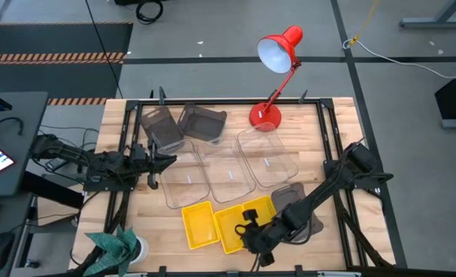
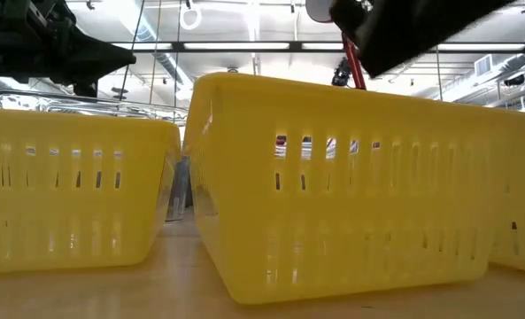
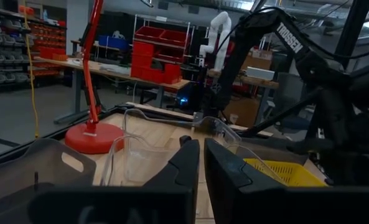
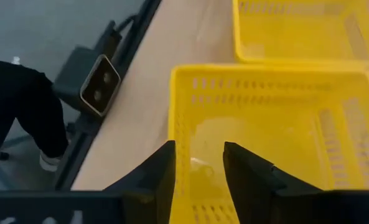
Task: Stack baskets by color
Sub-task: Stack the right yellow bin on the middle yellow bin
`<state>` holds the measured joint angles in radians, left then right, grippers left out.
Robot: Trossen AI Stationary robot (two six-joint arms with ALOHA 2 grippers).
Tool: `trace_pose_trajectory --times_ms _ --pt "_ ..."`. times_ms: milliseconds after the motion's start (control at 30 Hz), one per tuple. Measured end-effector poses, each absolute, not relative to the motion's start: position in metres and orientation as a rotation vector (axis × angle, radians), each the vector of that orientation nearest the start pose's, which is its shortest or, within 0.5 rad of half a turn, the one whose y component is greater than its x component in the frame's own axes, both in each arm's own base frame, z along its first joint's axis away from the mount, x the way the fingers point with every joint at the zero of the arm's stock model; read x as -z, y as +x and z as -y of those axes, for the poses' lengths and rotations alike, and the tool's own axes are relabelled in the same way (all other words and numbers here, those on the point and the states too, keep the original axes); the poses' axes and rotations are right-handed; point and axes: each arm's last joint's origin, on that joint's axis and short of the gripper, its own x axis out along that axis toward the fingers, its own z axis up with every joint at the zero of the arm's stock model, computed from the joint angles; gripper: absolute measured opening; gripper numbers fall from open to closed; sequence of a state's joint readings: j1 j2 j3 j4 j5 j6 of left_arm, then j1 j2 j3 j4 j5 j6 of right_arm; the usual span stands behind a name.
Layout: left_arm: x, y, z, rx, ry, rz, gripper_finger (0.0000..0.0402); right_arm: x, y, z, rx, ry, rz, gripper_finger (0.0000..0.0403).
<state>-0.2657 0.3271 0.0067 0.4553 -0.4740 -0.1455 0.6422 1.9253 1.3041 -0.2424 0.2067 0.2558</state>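
Observation:
Three yellow baskets stand near the table's front edge (image 1: 199, 225), (image 1: 231, 228), (image 1: 262, 206). Three clear baskets (image 1: 226, 175) lie side by side mid-table. Two grey baskets (image 1: 162, 127), (image 1: 202, 121) sit at the back left, and a third (image 1: 298, 201) lies under my right arm. My right gripper (image 1: 251, 238) (image 4: 200, 149) is open over the middle yellow basket (image 4: 265, 124). One finger stands outside the wall (image 4: 179, 143) that faces the table's near edge and the other inside it. My left gripper (image 1: 164, 161) (image 3: 201, 163) is shut at the table's left, holding nothing.
A red desk lamp (image 1: 267, 114) stands at the back centre, its head (image 1: 277, 50) reaching beyond the table. A camera unit (image 4: 98, 87) sits at the near edge beside the yellow baskets. A person's leg and shoe (image 4: 28, 118) show beyond that edge. A teal object (image 1: 118, 245) lies front left.

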Motion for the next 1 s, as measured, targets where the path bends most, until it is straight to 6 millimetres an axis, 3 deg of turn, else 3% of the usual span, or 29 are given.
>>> trace_pose_trajectory --times_ms 167,367,600,1000 --pt "-0.181 0.114 0.017 -0.199 -0.195 0.142 0.0036 -0.188 0.33 -0.242 -0.339 -0.109 -0.864 0.017" --pt "-0.181 0.114 0.017 -0.198 -0.194 0.142 0.0028 -0.198 0.304 -0.239 -0.302 -0.119 -1.012 0.0175" --pt "-0.181 0.114 0.017 -0.198 -0.194 0.142 0.0028 -0.191 0.285 -0.237 -0.229 -0.159 -1.17 0.0174" --pt "-0.181 0.114 0.017 -0.198 -0.195 0.142 0.0033 -0.19 0.28 -0.243 -0.191 -0.162 -1.142 0.0174"
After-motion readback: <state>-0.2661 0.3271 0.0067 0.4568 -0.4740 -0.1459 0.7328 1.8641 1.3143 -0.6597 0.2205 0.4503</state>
